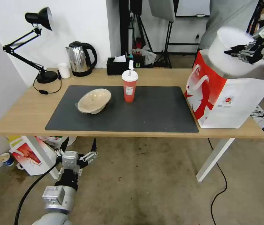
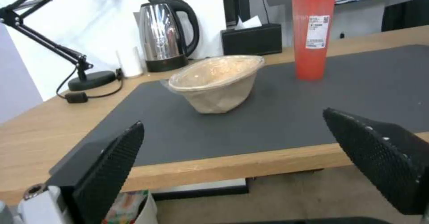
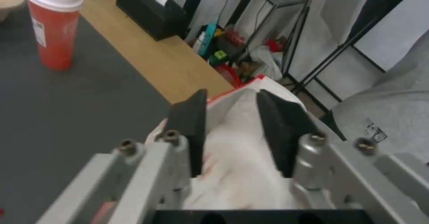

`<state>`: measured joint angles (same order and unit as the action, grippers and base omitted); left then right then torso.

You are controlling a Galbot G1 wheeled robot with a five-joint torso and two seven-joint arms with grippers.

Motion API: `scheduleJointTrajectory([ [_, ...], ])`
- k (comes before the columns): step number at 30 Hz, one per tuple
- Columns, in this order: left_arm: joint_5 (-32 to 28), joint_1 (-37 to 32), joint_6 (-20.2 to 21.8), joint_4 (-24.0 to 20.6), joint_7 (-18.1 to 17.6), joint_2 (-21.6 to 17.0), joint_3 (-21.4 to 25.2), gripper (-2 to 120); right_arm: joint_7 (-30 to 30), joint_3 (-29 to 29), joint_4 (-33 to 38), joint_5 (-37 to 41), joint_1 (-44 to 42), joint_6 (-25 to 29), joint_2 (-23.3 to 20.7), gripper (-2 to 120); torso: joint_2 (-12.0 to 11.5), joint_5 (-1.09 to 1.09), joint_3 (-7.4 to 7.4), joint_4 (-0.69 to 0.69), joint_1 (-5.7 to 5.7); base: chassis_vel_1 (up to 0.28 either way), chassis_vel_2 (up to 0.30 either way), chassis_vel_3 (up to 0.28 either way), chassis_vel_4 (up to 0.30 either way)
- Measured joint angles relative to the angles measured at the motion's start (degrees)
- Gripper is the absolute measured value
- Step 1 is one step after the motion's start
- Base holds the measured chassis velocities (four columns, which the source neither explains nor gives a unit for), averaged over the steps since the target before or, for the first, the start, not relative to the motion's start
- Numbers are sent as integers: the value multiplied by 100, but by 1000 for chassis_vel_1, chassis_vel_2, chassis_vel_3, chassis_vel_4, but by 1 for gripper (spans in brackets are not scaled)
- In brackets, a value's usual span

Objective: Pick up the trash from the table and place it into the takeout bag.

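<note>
Right pincer (image 1: pixel 236 52) clamped on white bowl (image 1: pixel 231 50), high over bag (image 1: pixel 231 103) mouth. Step: first drop; next needs lowering inside before release. Left pincer (image 1: pixel 75 156) wide, idle above surface (image 1: pixel 25 112) level; cup (image 1: pixel 129 86), beige bowl (image 1: pixel 94 100) waiting on mat.

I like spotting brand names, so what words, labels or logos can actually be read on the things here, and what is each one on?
Nothing here is legible.
Red cup: white sticker with print and a square code, too blurred to read.
Takeout bag: small round red logo over two lines of print, too small to read.
Smaller red-and-white bag under the table: a picture, no readable words.
Kettle and tissue box: no visible text.
</note>
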<state>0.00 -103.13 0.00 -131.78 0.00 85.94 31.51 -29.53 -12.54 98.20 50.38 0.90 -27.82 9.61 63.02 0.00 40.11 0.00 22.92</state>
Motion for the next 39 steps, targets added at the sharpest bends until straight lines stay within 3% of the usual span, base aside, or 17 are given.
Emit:
scheduleJointTrajectory([
  [14, 0, 0, 0, 0, 0, 0, 0, 100, 348, 88, 349, 317, -61, -63, -206, 83, 0, 0, 0, 0, 0, 0, 0, 0, 0],
  [17, 0, 0, 0, 0, 0, 0, 0, 100, 671, 391, 591, 559, -348, -54, -319, 94, 0, 0, 0, 0, 0, 0, 0, 0, 0],
  [24, 0, 0, 0, 0, 0, 0, 0, 100, 1170, 634, 923, 861, -543, 19, -448, 100, 0, 0, 0, -1, 0, 0, 0, 0, 0],
  [27, 0, 0, 0, 0, 0, 0, 0, 100, 1631, 767, 1180, 1063, -641, 127, -527, 100, 0, -2, 0, 0, 0, 0, 0, 0, 0],
  [30, 0, 0, 0, 0, 0, 0, 0, 100, 2924, 877, 1839, 1563, -785, 357, -609, 100, 0, 0, 0, -1, 0, 0, 0, 0, 0],
  [31, 0, 0, 0, 0, 0, 0, 0, 100, 2924, 877, 1839, 1563, -785, 357, -609, 100, 0, 0, 0, -1, 0, 0, 0, 0, 0],
  [34, 0, 0, 0, 0, 0, 0, 0, 100, 4231, 907, 2538, 2011, -887, 459, -594, 100, 0, -2, -1, 0, 0, 0, 0, 0, 0],
  [35, 0, 0, 0, 0, 0, 0, 0, 100, 4231, 907, 2538, 2011, -887, 459, -594, 100, 0, -2, -1, 0, 0, 0, 0, 0, 0],
  [37, 0, 0, 0, 0, 0, 0, 0, 100, 5215, 1219, 3022, 2043, -1489, 779, -501, 100, 0, -2, 0, -1, 0, 0, 0, 0, 0],
  [39, 0, 0, 0, 0, 0, 0, 0, 100, 5487, 1279, 3152, 2042, -1667, 848, -438, 100, 0, -2, -1, -1, 0, 0, 0, 0, 0],
])
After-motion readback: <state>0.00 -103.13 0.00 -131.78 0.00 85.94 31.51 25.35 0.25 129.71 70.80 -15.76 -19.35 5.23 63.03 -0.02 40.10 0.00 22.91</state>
